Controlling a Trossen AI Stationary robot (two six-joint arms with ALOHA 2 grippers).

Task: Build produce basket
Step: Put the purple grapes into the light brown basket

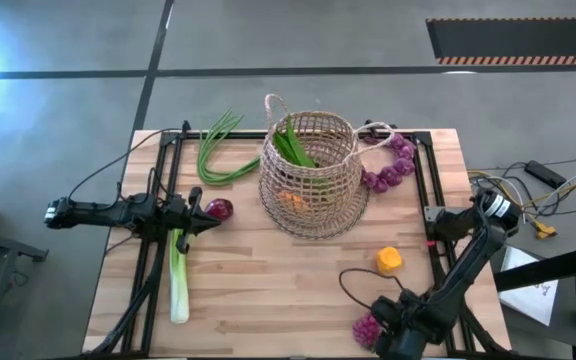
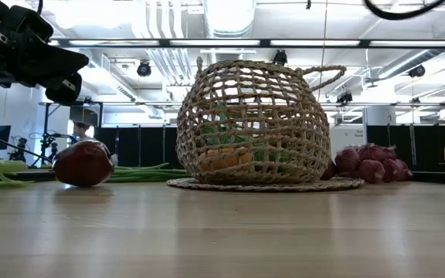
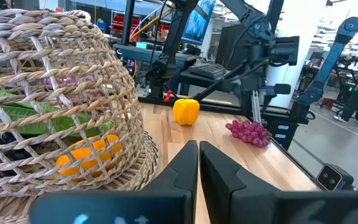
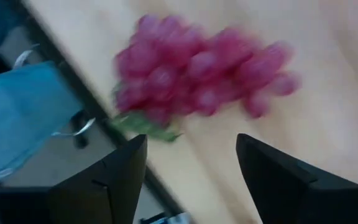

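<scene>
- The basket (image 1: 308, 175) stands upright on a flat woven disc (image 2: 265, 184) at the far middle of the wooden surface (image 1: 268, 280). Inside it lie green leaves (image 1: 293, 148) and an orange pepper (image 1: 290, 199).
- Just right of the basket, a string of red onions lies at the far right of the surface.
- On the far left, beside the basket, lie green long-leaved stalks (image 1: 218, 150).
- A dark red onion (image 1: 219, 209) rests left of the basket, close to the left gripper (image 1: 208, 216), whose fingers are pressed together and hold nothing.
- A pale leek (image 1: 178, 280) lies along the left side, nearer than the onion.
- A yellow pepper (image 1: 389, 261) sits on the near right, apart from the basket.
- A grape bunch (image 4: 197, 74) lies at the near right edge; the right gripper (image 4: 191, 168) hangs just over it with fingers apart.
</scene>
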